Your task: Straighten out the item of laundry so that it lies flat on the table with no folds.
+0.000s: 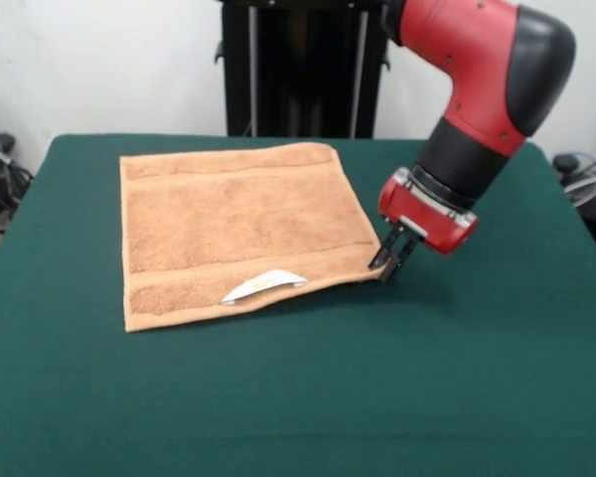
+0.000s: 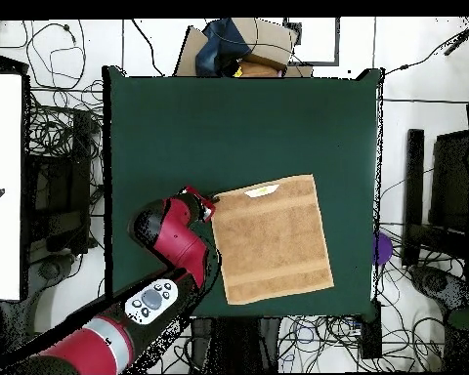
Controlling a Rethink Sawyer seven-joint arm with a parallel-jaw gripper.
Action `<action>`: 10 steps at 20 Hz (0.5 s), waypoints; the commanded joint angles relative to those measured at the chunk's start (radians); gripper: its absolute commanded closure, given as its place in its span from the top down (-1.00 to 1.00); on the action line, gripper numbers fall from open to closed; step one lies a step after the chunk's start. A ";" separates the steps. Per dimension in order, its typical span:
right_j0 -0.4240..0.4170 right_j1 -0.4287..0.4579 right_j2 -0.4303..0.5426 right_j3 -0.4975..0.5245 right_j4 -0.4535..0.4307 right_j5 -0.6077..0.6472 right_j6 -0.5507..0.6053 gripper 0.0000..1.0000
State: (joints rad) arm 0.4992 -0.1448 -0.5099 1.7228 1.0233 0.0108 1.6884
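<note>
The tan terry towel (image 1: 233, 224) lies spread on the dark green table (image 1: 298, 397), left of the middle, with its border bands showing. Its white label with a yellow mark (image 1: 263, 285) sticks up at the near edge. My gripper (image 1: 385, 266) is at the towel's near right corner and shut on it, and that edge is lifted a little, with a shadow beneath. In the overhead view the towel (image 2: 275, 239) lies in the table's (image 2: 229, 117) lower right part, the label (image 2: 261, 191) is at its top edge, and the gripper (image 2: 211, 205) is at its upper left corner.
The black pedestal (image 1: 303, 70) stands behind the table's far edge. Cables lie on the floor all round the table. A cardboard box (image 2: 243, 44) sits beyond the table's top edge in the overhead view. A white panel (image 2: 2, 186) stands at the left.
</note>
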 commanded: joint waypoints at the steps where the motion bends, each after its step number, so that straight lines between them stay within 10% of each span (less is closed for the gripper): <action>1: 0.028 0.090 -0.021 -0.180 0.038 0.179 0.312 -1.00; 10: 0.041 0.143 -0.053 -0.241 0.029 0.198 0.339 -1.00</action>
State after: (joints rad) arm 0.5236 -0.0548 -0.5972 1.6060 1.0245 0.1276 1.6888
